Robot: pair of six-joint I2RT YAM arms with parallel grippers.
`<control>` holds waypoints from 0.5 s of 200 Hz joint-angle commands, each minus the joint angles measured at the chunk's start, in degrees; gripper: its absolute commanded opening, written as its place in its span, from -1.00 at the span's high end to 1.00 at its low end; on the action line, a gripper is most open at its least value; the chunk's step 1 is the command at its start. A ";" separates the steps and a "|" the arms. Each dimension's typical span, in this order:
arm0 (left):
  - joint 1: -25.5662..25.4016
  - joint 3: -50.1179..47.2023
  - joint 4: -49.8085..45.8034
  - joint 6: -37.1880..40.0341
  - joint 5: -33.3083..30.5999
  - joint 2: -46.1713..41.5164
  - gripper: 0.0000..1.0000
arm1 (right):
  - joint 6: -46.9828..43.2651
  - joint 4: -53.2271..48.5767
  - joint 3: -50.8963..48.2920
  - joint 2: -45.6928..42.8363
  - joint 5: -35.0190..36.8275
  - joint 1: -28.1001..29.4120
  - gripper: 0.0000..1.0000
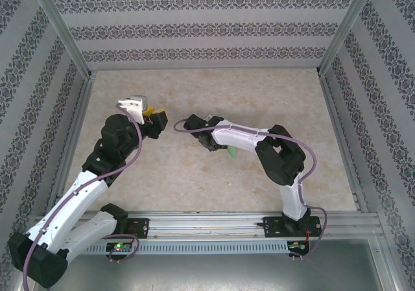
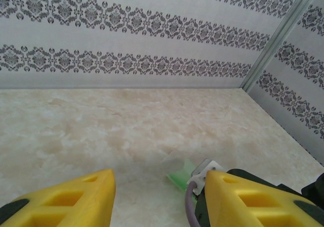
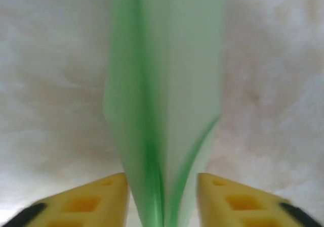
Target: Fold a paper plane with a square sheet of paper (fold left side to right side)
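Plane (image 3: 167, 85) sits right at the right hand (image 3: 162, 175). From the right wrist, the light-green folded strip runs straight out from the gap between the two yellow fingers (image 3: 86, 201), with long creases down its middle and worktop (image 3: 45, 85) on both sides. The hand is partly open. The plane's edges reach both inner faces, can't tell if they press on it. That view is blurry.

From the top, the plane is mid-worktop under the right arm (image 1: 243, 135). One green tip pokes out on the near side of the white forearm, a sliver on the far side. The arm hides the rest.

Left hand (image 2: 159, 174) is partly open and holds nothing, with bare worktop between its fingers. The plane is well ahead of it and lower down, off its right finger and not touching. The right arm's wrist and a purple cable (image 2: 188, 207) cover the plane's near part. From the top, the two hands face each other with a small gap of bare worktop between them.

Around, big to small:
- patterned walls (image 1: 194, 19) on three sides, aluminium posts (image 1: 61, 28) at the corners
- beige marbled worktop
- left arm (image 1: 78, 194), bent in from near-left
- rail (image 1: 207, 221) along the near edge, carrying both bases
- green light (image 1: 118, 245) on the left base's board
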 commanded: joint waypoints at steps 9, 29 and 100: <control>0.33 0.73 -1.38 -1.23 2.70 1.73 -0.04 | 2.22 0.11 0.16 -4.12 -10.10 0.08 -0.27; 0.32 2.06 -2.51 -2.85 4.94 4.81 -0.11 | 3.03 2.55 -3.41 -9.69 -14.01 -1.67 -0.47; 0.24 3.25 5.50 -21.71 19.45 27.76 -0.32 | 7.96 22.93 -28.79 -34.23 -29.52 -16.69 -0.68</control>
